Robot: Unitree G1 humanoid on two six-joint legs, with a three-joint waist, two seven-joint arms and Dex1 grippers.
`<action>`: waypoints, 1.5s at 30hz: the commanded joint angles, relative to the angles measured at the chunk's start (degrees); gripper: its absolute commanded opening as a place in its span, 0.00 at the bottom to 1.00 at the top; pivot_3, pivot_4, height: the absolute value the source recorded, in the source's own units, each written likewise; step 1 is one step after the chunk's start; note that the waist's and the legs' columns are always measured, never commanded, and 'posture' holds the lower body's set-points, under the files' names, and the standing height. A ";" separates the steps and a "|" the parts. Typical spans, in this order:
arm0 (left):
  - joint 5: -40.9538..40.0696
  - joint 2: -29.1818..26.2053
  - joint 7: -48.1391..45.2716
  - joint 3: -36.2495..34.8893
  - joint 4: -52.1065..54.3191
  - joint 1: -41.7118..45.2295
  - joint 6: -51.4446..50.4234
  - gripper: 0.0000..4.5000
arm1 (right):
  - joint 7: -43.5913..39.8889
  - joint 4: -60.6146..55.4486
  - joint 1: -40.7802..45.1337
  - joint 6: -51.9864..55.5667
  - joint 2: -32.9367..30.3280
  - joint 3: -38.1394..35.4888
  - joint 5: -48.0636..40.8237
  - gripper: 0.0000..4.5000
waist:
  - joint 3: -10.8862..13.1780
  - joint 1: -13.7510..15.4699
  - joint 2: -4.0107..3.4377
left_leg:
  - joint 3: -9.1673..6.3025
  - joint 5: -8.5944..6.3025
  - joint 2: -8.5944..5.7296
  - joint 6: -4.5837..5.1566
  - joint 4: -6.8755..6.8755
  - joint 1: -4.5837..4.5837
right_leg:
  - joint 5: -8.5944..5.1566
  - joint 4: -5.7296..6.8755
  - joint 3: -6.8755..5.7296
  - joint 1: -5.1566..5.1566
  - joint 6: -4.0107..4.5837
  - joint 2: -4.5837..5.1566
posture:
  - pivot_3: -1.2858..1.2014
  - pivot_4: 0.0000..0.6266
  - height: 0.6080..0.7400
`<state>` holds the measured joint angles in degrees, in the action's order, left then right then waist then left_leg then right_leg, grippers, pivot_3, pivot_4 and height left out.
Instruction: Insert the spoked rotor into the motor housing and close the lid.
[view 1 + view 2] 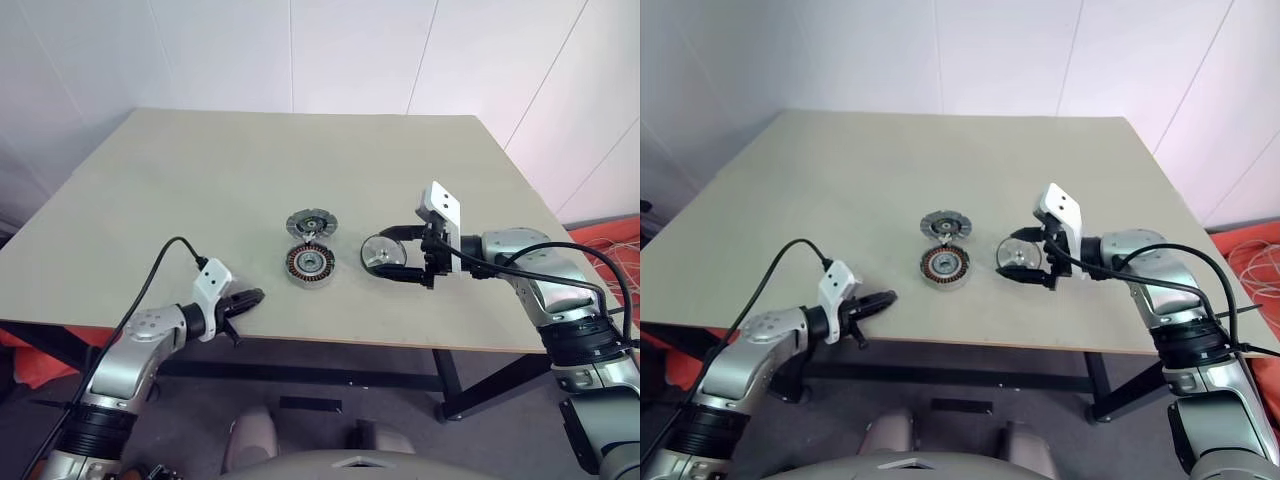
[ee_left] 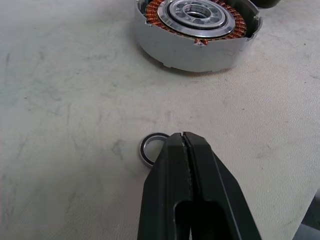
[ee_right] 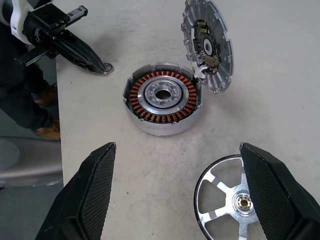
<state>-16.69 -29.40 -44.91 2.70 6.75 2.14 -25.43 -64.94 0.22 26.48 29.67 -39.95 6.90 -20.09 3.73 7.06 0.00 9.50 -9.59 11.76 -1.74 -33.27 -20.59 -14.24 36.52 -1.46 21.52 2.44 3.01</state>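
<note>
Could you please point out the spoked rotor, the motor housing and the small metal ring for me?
spoked rotor [image 3: 231,205]: right wrist view, on a silver spoke beside the hub.
motor housing [image 3: 162,95]: right wrist view, on the silver centre inside the copper windings.
small metal ring [image 2: 148,149]: left wrist view, on its dark rim.

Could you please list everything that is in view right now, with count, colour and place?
Housing: one, silver drum with copper windings, mid-table, open on top.
Lid: one, dark grey segmented disc, just behind the housing, touching it.
Rotor: one, shiny silver spoked disc, right of the housing, between the right gripper's fingers; whether they touch it I cannot tell.
Ring: one, small, dark and thin, flat on the table by the left gripper's tips.
Table: one, pale beige.
Left gripper: black, shut, at the near edge, holding nothing.
Right gripper: black, open, around the rotor.
</note>
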 commanded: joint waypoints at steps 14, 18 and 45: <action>-6.14 1.91 -1.08 -4.21 4.40 1.76 3.09 0.04 | -0.21 -0.47 1.15 -1.23 -0.98 -1.39 0.41 1.00 | 0.00 -0.03 0.00 | 0.01 0.00 0.00 0.01 0.02 -0.01 | 0.00 -0.02 0.00 0.01 0.00 0.00 | 0.52 0.00 1.00; -5.93 1.49 -0.31 -4.66 4.38 2.09 3.07 0.27 | -0.26 -0.30 1.22 -1.30 -1.00 -1.34 0.58 1.00 | 0.00 -0.02 0.00 | 0.02 0.00 0.00 0.00 0.04 -0.01 | 0.00 -0.02 0.00 0.03 0.00 0.00 | 0.52 0.00 1.00; 0.13 -0.91 2.30 0.87 0.17 0.41 -0.95 1.00 | -0.03 -0.64 0.86 -1.32 -0.66 -1.24 0.67 1.00 | 0.00 -0.02 0.00 | 0.01 -0.01 -0.01 0.01 0.07 0.00 | -0.01 -0.09 0.00 0.00 -0.02 0.00 | 0.52 0.00 1.00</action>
<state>-17.69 -29.59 -42.51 2.59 6.41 2.23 -26.46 -64.91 0.55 26.44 29.20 -40.14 6.91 -19.17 3.73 7.04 -0.01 9.51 -9.60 11.75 -1.73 -33.20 -20.57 -14.25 36.44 -1.45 21.51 2.43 3.00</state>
